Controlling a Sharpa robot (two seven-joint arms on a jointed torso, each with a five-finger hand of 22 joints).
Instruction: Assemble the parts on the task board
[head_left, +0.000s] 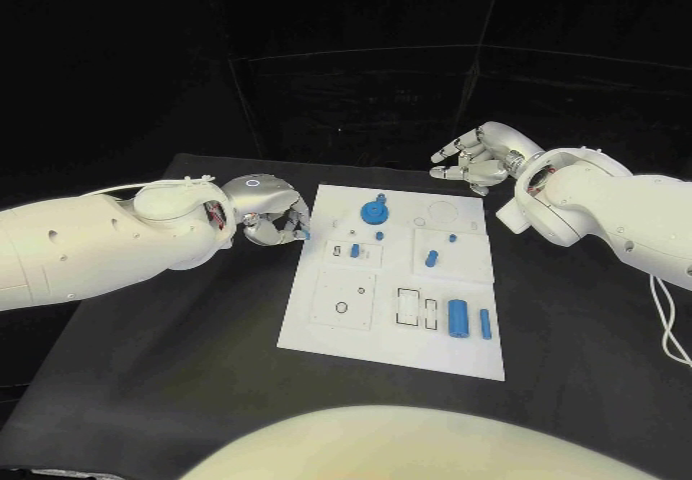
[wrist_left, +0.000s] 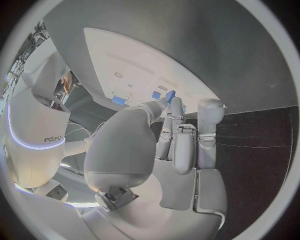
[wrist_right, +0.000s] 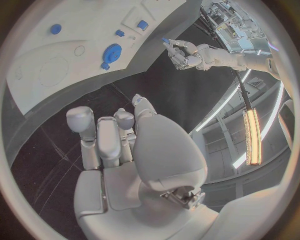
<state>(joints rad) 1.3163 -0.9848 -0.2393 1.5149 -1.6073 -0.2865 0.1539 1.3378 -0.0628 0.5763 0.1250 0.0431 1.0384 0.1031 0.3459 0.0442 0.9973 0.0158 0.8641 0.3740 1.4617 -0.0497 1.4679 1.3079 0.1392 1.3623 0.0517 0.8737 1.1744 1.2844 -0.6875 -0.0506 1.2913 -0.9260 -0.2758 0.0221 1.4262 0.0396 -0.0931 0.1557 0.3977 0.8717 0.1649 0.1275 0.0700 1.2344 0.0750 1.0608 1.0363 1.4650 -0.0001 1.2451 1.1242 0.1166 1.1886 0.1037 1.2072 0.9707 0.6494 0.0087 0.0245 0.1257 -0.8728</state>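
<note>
Blue small part (head_left: 306, 232) sits pinched in my left hand's (head_left: 271, 222) fingers (wrist_left: 169, 107), just off the far part of the left edge of the white task board (head_left: 346, 335) on the black desk (head_left: 159, 350). I judge it light, rigid and smooth, likely to slip or twist, so I'd keep the hold across its sides. More blue parts lie on the board, a round disc (head_left: 374, 211) and a cylinder (head_left: 459, 318) among them. My right hand (head_left: 476, 158) hovers beyond the far edge, curled, holding nothing
</note>
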